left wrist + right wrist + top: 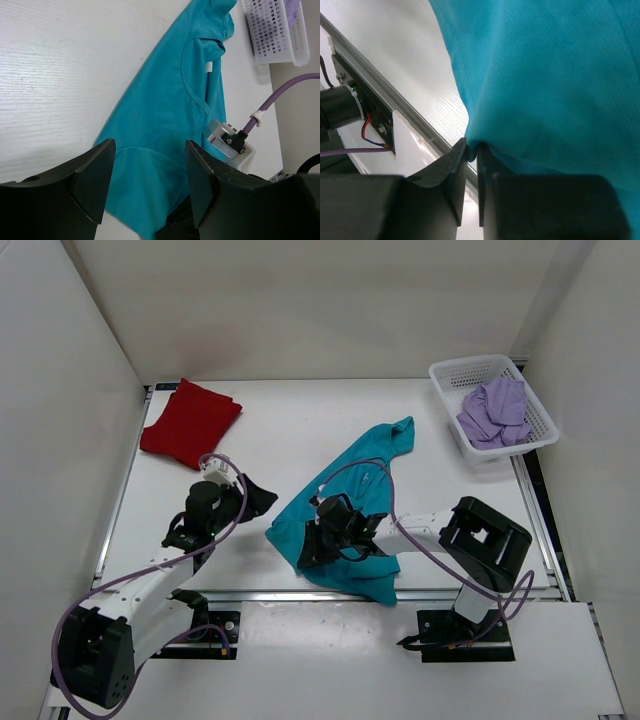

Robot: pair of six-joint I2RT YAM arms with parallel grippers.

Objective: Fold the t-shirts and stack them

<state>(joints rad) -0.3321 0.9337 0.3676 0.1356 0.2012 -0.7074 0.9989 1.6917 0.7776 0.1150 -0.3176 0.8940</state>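
Overhead, the teal shirt [352,502] is seen rumpled on the table [300,415], the right gripper [312,545] at its near edge. At the left wrist, the left gripper [150,172] is shown open and empty. At the right wrist, only a thin fold is pinched, which might be lost when pulled

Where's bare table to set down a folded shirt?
Bare table: the far middle, between the red shirt and the basket, and the patch in front of the basket, right of the teal shirt. Crowded: the near centre, where the left gripper and right gripper meet at the teal shirt.
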